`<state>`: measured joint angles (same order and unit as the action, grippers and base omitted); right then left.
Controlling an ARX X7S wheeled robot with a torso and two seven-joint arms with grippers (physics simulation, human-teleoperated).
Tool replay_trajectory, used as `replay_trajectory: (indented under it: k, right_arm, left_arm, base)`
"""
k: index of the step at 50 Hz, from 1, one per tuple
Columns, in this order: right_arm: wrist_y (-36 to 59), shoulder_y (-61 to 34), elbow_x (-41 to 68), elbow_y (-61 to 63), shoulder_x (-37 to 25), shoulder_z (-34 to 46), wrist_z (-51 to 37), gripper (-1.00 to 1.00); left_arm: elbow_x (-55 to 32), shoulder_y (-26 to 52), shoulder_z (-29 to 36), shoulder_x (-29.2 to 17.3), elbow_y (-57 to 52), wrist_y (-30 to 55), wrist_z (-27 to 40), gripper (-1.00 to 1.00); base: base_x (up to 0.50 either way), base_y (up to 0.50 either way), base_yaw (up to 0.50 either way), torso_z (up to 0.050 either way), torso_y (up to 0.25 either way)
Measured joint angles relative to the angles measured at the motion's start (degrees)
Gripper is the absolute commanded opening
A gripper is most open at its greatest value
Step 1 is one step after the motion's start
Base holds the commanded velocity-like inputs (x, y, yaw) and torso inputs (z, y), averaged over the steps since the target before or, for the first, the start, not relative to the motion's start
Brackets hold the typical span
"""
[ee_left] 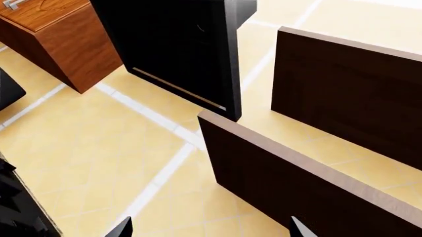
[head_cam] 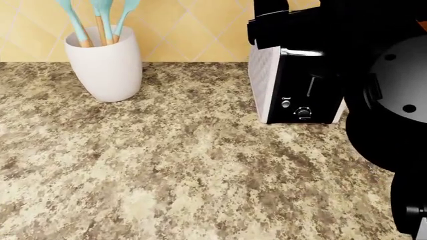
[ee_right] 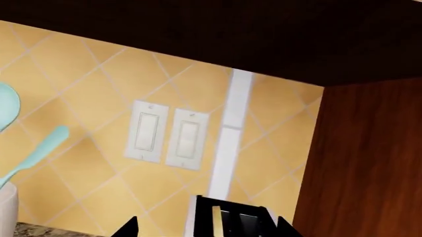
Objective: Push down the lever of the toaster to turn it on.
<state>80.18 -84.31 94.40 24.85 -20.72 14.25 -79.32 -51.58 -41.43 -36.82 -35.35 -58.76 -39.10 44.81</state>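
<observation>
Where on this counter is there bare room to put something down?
The speckled counter is bare across the whole front and middle, between the white utensil jar at the back left and the toaster at the back right. The right edge is crowded: the robot's black right arm overlaps the toaster.

You see a speckled brown and tan table (head_cam: 167, 165) that looks like stone. Two things sit right on it. The toaster (head_cam: 293, 85) stands at the back on your right side. It has a shiny black face and a white bumpy side. A white jar (head_cam: 107, 62) stands at the back on your left side, well apart from the toaster. It holds light blue tools with wooden handles. The table meets a yellow tiled wall (head_cam: 193, 30) behind them. In the right wrist view you can just see a corner of the table (ee_right: 46, 230) under the jar (ee_right: 7, 212).
</observation>
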Motion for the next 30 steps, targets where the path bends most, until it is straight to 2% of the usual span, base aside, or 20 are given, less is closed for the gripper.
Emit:
replay_trajectory:
  k: [30]
  right_arm:
    - [-1.9,0.5,1.2,0.5,-2.5,2.4,-1.0,1.0]
  left_arm:
    - [0.0,-0.1,-0.1,0.0,-0.1,0.0,-0.1,1.0]
  base:
    - [0.0,0.0,0.0,0.0,0.0]
